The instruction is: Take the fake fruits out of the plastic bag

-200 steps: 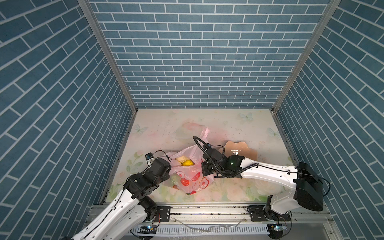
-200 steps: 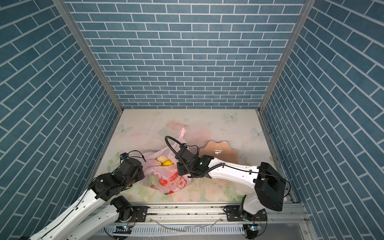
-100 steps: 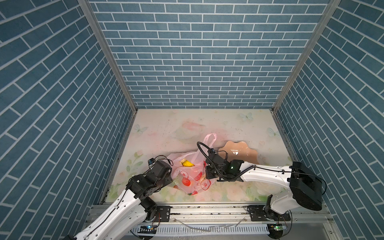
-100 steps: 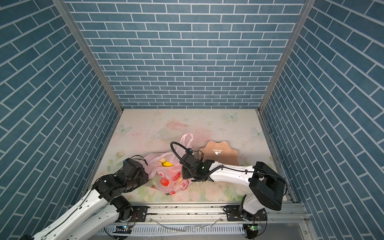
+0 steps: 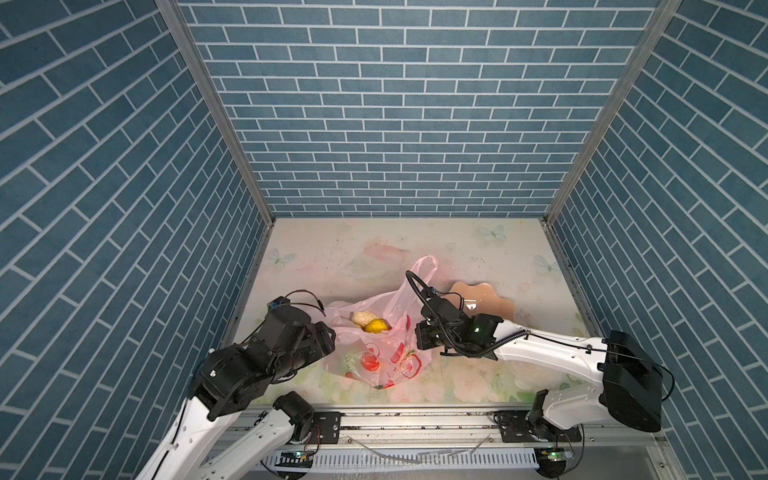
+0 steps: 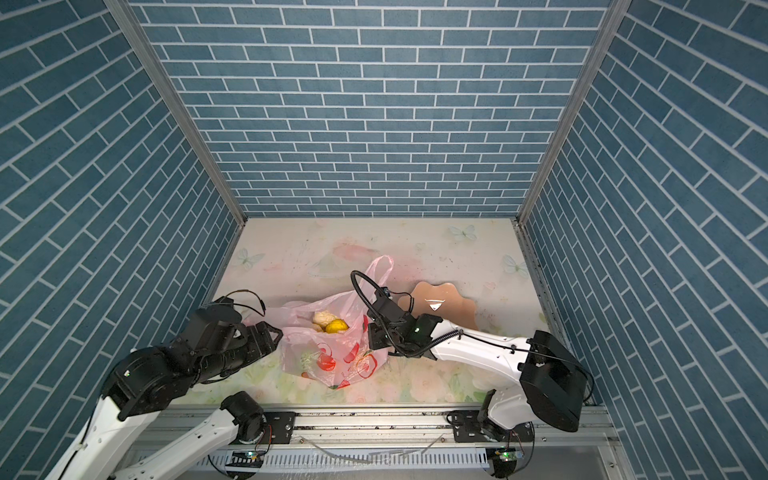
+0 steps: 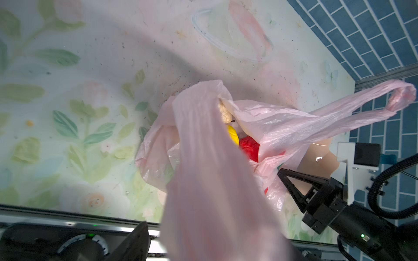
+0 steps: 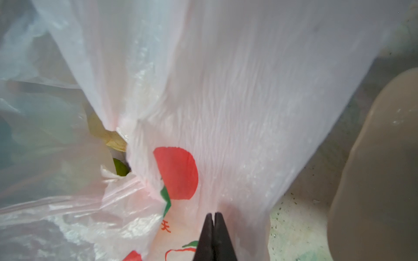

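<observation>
Four fruits on show inside the bag (image 5: pixel 386 353): cream (image 5: pixel 362 318) and yellow (image 5: pixel 376 326) at the mouth, red (image 7: pixel 248 146) beside them in the left wrist view, green (image 8: pixel 121 168) through a gap in the right wrist view. None out on the table (image 5: pixel 374 237) yet. Sits slumped near the front edge, between the two arms, close to the bowl (image 5: pixel 486 297), one handle (image 7: pixel 362 106) sticking up behind.

Right gripper (image 8: pixel 213 218): closed tight on a fold of the bag's printed wall. Left gripper (image 6: pixel 277 337): spread wide at the opposite rim, holding nothing, loose film draped across its camera.

Looks like the opening step, with the mouth to be spread before any picking. Hold the right pinch firm and ease it up and away from the left side to tension the rim. Bring the left in low, under the draped flap, not through it; thin film, likely to snag or bunch on a fingertip. Go for the yellow first: topmost, clearest. Close gently around its widest part; glossy and round, apt to squirt out. Lift straight up, clear the rim, set down well apart from the bag. Mind the right pull: tug too hard and risk dragging or tipping the lot.
</observation>
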### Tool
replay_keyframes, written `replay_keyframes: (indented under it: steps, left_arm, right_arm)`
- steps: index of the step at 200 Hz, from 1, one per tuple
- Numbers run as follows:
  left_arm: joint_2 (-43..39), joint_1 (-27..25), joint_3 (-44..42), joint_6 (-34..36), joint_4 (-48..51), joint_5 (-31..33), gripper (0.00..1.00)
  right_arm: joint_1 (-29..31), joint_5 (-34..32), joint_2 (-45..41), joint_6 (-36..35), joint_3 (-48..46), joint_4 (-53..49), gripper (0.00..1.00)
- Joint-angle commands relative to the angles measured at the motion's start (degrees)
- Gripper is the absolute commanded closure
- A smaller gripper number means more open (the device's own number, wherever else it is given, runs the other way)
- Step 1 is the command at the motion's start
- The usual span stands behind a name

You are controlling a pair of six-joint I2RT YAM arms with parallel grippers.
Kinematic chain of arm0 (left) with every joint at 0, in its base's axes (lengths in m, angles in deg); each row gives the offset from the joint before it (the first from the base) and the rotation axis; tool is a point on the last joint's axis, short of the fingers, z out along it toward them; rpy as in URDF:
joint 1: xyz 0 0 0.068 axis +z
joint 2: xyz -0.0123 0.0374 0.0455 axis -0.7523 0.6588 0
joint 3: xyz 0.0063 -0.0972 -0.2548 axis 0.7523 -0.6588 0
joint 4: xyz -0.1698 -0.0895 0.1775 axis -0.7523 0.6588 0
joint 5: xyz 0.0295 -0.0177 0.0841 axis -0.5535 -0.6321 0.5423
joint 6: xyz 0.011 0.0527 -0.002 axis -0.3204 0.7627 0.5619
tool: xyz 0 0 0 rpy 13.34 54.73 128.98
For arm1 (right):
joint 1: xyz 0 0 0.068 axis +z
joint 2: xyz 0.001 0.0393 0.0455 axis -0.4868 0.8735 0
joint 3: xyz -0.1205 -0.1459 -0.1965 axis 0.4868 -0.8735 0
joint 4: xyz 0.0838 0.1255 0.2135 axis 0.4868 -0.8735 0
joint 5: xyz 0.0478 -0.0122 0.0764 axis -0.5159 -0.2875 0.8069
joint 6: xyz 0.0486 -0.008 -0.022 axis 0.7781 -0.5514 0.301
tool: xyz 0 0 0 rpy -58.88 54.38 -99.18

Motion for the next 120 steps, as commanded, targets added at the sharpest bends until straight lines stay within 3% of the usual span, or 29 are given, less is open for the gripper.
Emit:
replay_keyframes:
  steps: [1, 41, 79, 120]
  left_arm:
    - [5.36, 0.32, 8.79, 7.22, 7.11, 3.30, 0.21]
    - [15.20, 0.33, 25.62, 14.72, 11.06, 3.38, 0.22]
    - [26.51, 0.31, 40.40, 22.18, 12.70, 0.19, 0.32]
    - [45.81, 0.24, 58.34, 35.91, 21.90, -1.72, 0.23]
  right_arm:
    - [-0.22, 0.38, -1.88, -1.82, 2.72, -0.97, 0.98]
    - [-0.21, -0.03, -4.36, -1.76, 2.02, -0.36, 0.98]
    - [-0.04, 0.60, -6.59, -1.39, 1.62, -0.61, 0.98]
    - [2.47, -1.88, -11.51, -1.79, 4.66, -6.50, 0.85]
